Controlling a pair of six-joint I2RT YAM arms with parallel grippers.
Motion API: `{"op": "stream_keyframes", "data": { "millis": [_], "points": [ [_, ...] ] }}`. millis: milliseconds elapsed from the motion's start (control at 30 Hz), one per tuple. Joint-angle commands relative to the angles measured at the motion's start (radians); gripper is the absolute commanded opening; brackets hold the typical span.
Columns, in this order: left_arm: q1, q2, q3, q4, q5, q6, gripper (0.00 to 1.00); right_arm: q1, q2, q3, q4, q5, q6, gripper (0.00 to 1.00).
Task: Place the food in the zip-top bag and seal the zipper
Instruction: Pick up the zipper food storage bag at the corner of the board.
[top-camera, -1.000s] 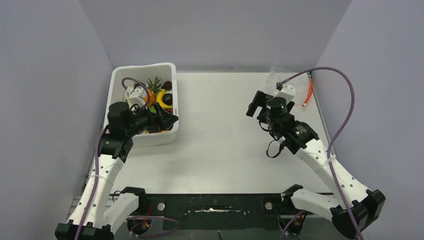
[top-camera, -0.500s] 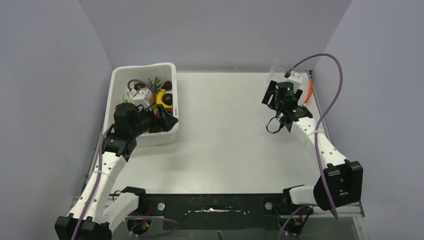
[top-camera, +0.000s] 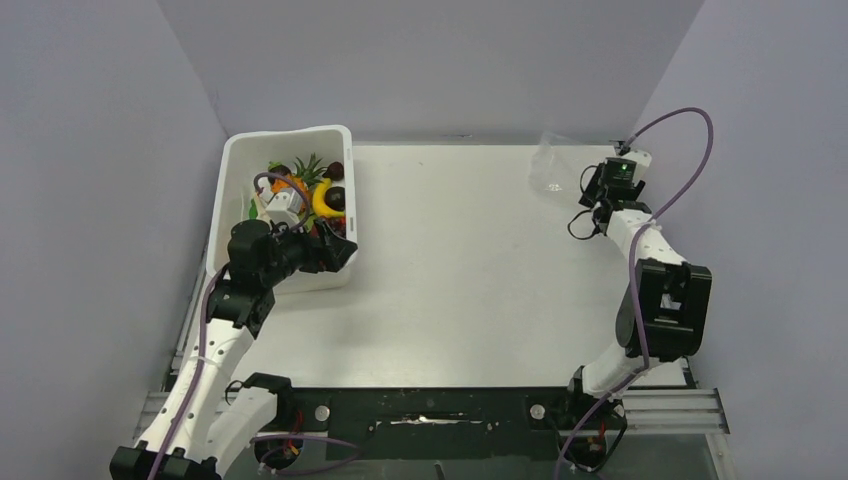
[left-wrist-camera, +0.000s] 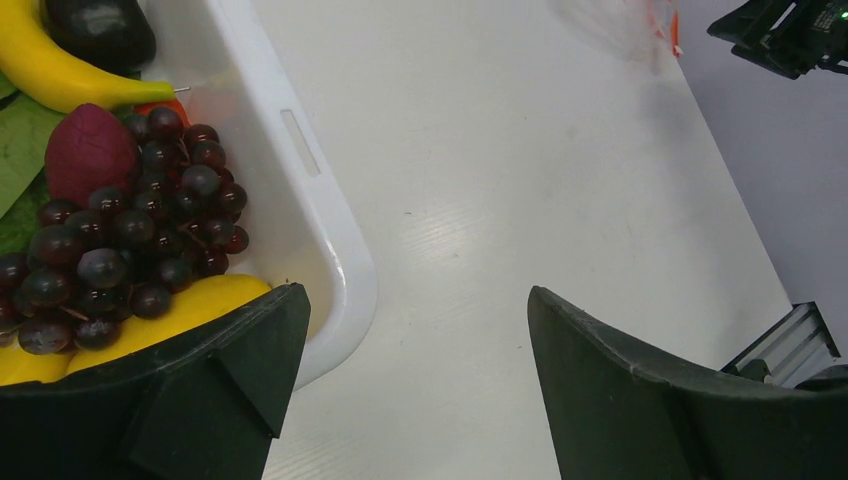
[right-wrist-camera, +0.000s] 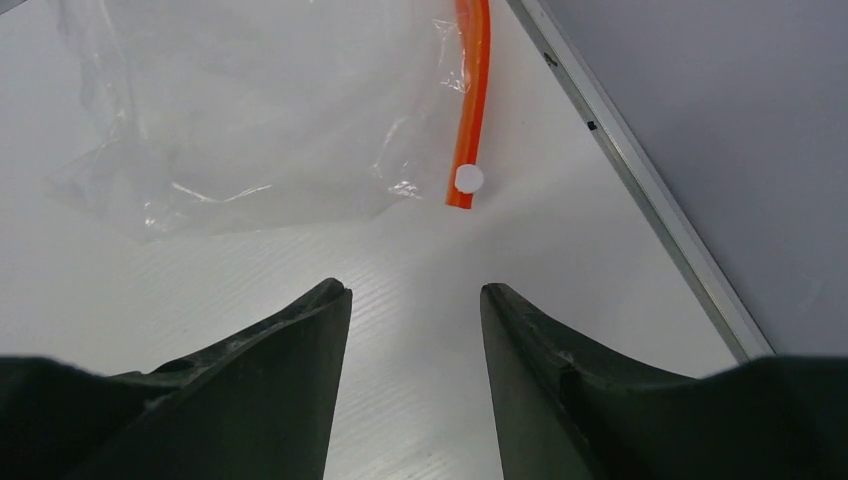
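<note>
The clear zip-top bag (top-camera: 550, 165) lies flat at the table's far right, and shows close in the right wrist view (right-wrist-camera: 260, 110). Its red-orange zipper (right-wrist-camera: 470, 90) ends in a white slider (right-wrist-camera: 468, 178). My right gripper (right-wrist-camera: 415, 288) is open and empty just short of the zipper's end, above bare table; it also shows in the top view (top-camera: 592, 188). The food sits in the white tub (left-wrist-camera: 310, 190): dark grapes (left-wrist-camera: 130, 235), a yellow banana (left-wrist-camera: 70, 70), a dark red fruit (left-wrist-camera: 90, 150). My left gripper (left-wrist-camera: 415, 295) is open and empty, straddling the tub's near right corner (top-camera: 340, 243).
The pineapple's green top (top-camera: 308, 165) and more toy food fill the tub (top-camera: 232, 190) at the far left. A metal rail (right-wrist-camera: 640, 190) runs along the table's right edge beside the bag, with the grey wall just past it.
My right arm has swung out to the far right and now faces the bag's zipper end. My left gripper is still at the tub's near right corner.
</note>
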Motion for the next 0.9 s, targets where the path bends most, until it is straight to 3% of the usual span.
{"op": "stream_keyframes", "data": {
  "millis": [0, 133, 333, 867],
  "points": [
    [-0.003, -0.024, 0.010, 0.082, 0.023, -0.009, 0.80, -0.080, 0.062, 0.069, 0.092, -0.093, -0.022, 0.51],
    [-0.006, -0.023, 0.010, 0.083, 0.029, -0.009, 0.80, -0.123, 0.129, 0.106, 0.109, -0.120, -0.037, 0.51],
    [-0.010, -0.033, 0.012, 0.070, 0.019, -0.002, 0.80, -0.152, 0.228, 0.174, 0.119, -0.169, -0.025, 0.59],
    [-0.012, -0.035, 0.013, 0.065, 0.011, 0.003, 0.80, -0.243, 0.356, 0.215, 0.162, -0.351, 0.105, 0.55]
  ]
}}
